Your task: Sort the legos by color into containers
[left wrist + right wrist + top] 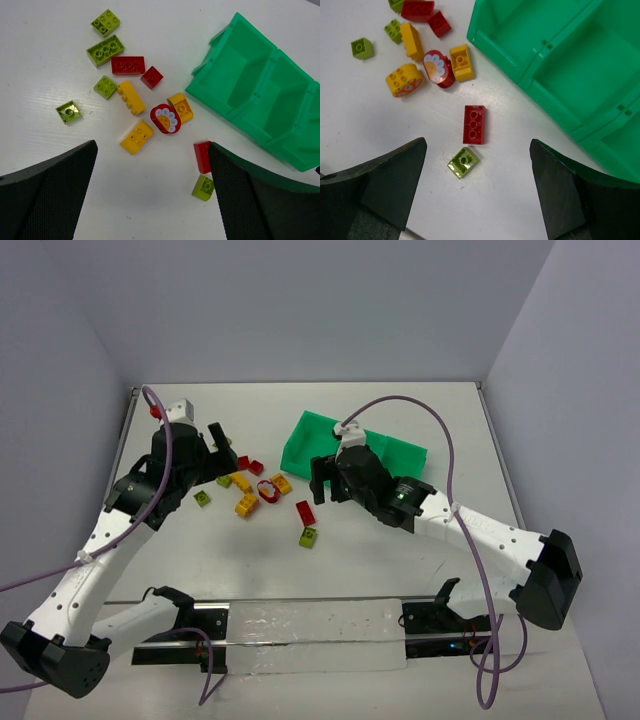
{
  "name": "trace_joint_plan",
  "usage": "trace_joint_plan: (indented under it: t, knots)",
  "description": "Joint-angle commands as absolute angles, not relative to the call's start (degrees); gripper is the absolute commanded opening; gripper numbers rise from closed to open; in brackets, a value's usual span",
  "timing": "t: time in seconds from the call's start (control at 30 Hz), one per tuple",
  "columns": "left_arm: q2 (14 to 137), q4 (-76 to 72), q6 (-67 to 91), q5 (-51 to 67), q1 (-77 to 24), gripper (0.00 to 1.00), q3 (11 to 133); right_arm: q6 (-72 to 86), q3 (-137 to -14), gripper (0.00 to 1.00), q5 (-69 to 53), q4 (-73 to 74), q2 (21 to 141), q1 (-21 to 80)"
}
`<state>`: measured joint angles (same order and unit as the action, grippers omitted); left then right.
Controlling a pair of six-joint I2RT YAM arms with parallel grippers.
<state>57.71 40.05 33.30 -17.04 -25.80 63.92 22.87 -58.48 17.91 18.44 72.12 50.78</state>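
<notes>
The legos lie loose on the white table left of the green tray (pixel 308 443): red, yellow-orange and olive bricks in a cluster (pixel 250 485), with a red rounded flower brick among them. A red brick (pixel 305 512) and an olive brick (pixel 308 536) lie apart, nearer me. All three tray compartments (pixel 250 75) look empty. My left gripper (pixel 220 440) is open and empty above the cluster's left side; its view shows the flower brick. My right gripper (pixel 322 480) is open and empty by the tray's near left corner, over the red brick (pixel 474 124) and olive brick (pixel 463 162).
A lone olive brick (pixel 203 498) lies left of the cluster. A black rail with a clear sheet (pixel 320 625) runs along the near table edge between the arm bases. Grey walls close in the table at back and sides.
</notes>
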Motion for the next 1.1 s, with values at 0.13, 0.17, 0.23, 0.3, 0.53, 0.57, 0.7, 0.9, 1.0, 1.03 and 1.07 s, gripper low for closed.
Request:
trace_joint_plan:
  t: [0.13, 0.17, 0.23, 0.3, 0.53, 0.57, 0.7, 0.9, 1.0, 1.03, 1.07]
  knots:
    - [56.48, 39.05, 32.40, -19.19, -26.02, 0.99, 67.91, 22.73, -58.98, 0.92, 23.29, 18.87, 70.75, 50.80]
    - [56.27, 38.94, 32.51, -19.24, -26.02, 0.99, 67.86, 22.52, -59.30, 0.92, 23.29, 18.98, 70.92, 50.80]
    - [55.81, 38.79, 32.80, -19.81, -26.02, 0.99, 67.59, 21.60, -59.76, 0.92, 21.92, 18.98, 71.29, 50.88]
    - [55.72, 39.38, 33.31, -21.28, -26.02, 0.99, 67.41, 20.91, -59.76, 0.92, 20.29, 18.54, 71.46, 50.80]
    - [55.44, 42.93, 36.55, -26.33, -26.02, 0.99, 67.06, 19.67, -62.13, 0.91, 17.71, 19.52, 77.58, 50.74]
    - [55.17, 43.16, 36.70, -26.16, -26.02, 0.99, 66.81, 19.30, -62.82, 0.90, 16.70, 19.50, 78.83, 50.71]
    - [54.25, 41.28, 36.06, -24.32, -26.02, 0.99, 65.13, 18.43, -66.02, 0.90, 11.03, 18.98, 85.93, 50.79]
    - [55.31, 40.78, 36.30, -21.40, -26.02, 0.99, 63.81, 20.28, -65.17, 0.90, 8.79, 16.85, 93.68, 50.80]
    - [55.48, 40.52, 35.73, -21.59, -25.93, 0.99, 62.76, 20.10, -64.80, 0.91, 8.40, 16.40, 96.61, 50.89]
    - [55.61, 40.52, 35.44, -21.40, -25.97, 0.99, 62.79, 19.94, -64.93, 0.91, 8.10, 16.17, 97.47, 50.93]
    - [55.74, 40.52, 35.14, -21.20, -26.00, 0.99, 62.82, 19.78, -65.06, 0.91, 7.81, 15.95, 98.32, 50.96]
